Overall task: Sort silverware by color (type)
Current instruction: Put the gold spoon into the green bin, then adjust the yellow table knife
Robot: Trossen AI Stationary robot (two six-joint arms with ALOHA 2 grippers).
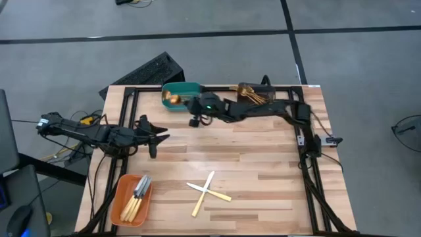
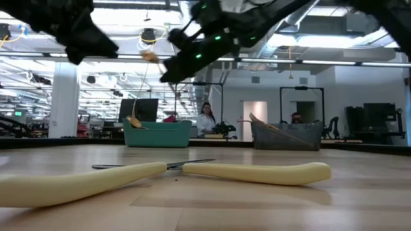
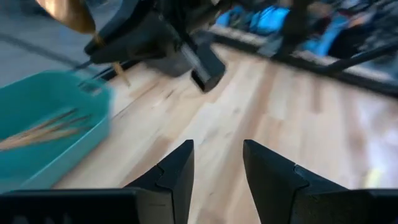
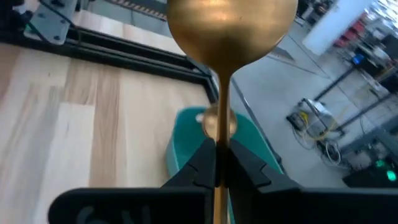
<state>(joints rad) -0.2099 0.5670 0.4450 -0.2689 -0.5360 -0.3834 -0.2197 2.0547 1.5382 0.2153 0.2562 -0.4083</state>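
Right gripper [image 4: 216, 163] hangs over the far middle of the pale wooden table [image 1: 263, 158], fingers clamped on the thin handle of a shiny gold spoon [image 4: 227, 25]. Long axis of the spoon runs straight out from the fingers, bowl leading. In the right wrist view the teal plastic bin [image 4: 186, 134] sits directly beyond and beneath the bowl, so the drop seems to need only a short advance and lowering along that axis. From above, the right gripper [image 1: 195, 116] is just beside the teal bin [image 1: 187, 87], on its near side; gold pieces already lie inside. Left gripper [image 3: 217, 165] waits at the table's left edge, fingers apart and holding nothing, facing right across the table, with the teal bin [image 3: 37, 149] off to its left; it is farther from the bin than the right one. Elsewhere: 2 knives with silver blades and pale gold handles [image 1: 207, 192] lie crossed at the near middle of the table, an orange bin [image 1: 115, 201] at the near left corner holds more knives, and a dark grey bin [image 1: 253, 87] at the far edge holds gold pieces, probably forks. Hard to make out: height of the spoon above the bin rim; exact count in any bin.
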